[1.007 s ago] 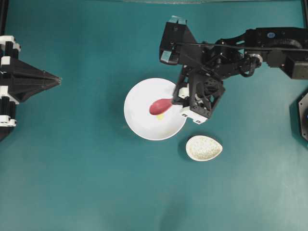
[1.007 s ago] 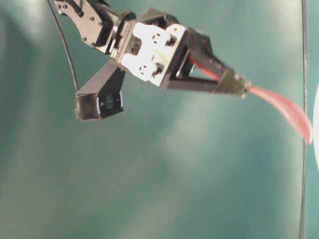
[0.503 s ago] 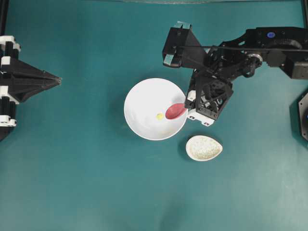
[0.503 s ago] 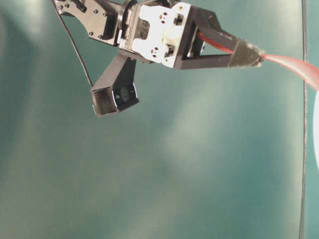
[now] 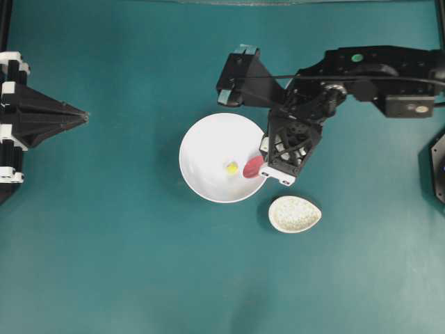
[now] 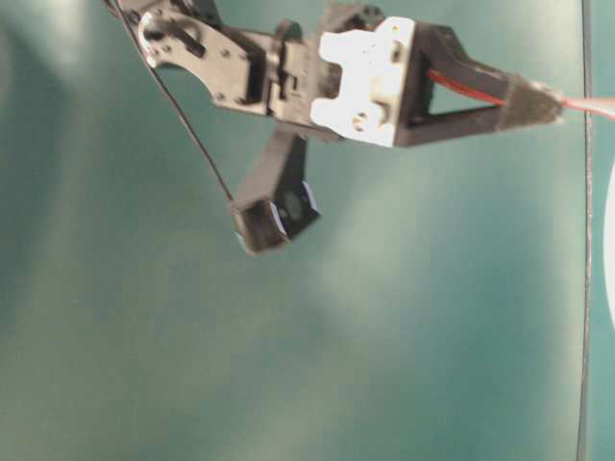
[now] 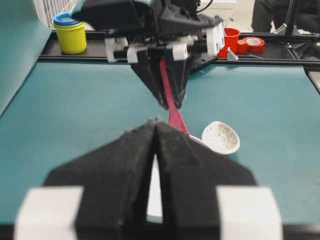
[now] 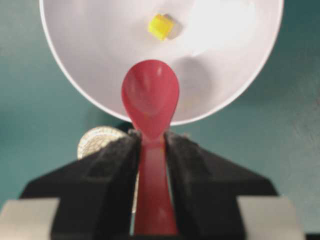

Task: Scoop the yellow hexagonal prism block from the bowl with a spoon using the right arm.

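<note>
The right hand [image 8: 150, 150] is clamped on the handle of the red spoon [image 8: 150, 97], its two padded fingers [image 8: 117, 165] pressing the handle from both sides. The spoon's scoop reaches over the near rim of the white bowl [image 5: 201, 142], and the small yellow block [image 8: 161, 26] lies on the bowl's floor just beyond the scoop's tip, not touching it. A speckled spoon rest [image 5: 295, 213] sits on the teal table [image 5: 111, 243] near the bowl. The left hand [image 7: 156, 131] hangs well apart, its fingers pressed together, holding nothing.
</note>
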`<state>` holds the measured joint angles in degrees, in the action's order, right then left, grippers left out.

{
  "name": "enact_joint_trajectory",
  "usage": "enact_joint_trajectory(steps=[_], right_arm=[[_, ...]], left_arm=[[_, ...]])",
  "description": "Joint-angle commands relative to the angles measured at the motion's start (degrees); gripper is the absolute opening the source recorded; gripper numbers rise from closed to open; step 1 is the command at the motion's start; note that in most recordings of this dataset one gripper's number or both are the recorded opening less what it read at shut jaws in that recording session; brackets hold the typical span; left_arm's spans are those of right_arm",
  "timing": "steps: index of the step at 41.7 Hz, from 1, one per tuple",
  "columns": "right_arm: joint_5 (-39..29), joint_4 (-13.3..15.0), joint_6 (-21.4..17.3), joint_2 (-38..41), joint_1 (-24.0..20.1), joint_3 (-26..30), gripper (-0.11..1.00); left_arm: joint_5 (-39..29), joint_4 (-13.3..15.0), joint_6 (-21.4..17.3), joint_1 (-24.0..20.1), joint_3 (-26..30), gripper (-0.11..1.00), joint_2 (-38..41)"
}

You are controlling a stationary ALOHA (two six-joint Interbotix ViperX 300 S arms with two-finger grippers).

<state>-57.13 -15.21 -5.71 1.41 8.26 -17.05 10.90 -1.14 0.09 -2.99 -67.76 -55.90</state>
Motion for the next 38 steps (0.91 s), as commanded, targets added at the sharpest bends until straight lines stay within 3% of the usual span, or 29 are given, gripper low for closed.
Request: enact_joint_trajectory(steps=[1, 23, 38], right_arm=[[-0.09, 0.09, 0.09, -0.18, -0.09, 1.49, 0.25], [2.46, 0.09, 0.62, 2.99, -0.44, 2.29, 0.25], [8.53, 0.35, 0.70, 4.66, -0.70, 2.29, 0.25]], left_arm=[[0.18, -0.09, 0.09, -0.09, 0.88, 0.00, 0.44], [-0.18, -0.09, 0.00, -0.09, 0.88, 0.00, 0.35], [-0.18, -0.09, 0.09, -0.18, 0.97, 0.00, 0.35]])
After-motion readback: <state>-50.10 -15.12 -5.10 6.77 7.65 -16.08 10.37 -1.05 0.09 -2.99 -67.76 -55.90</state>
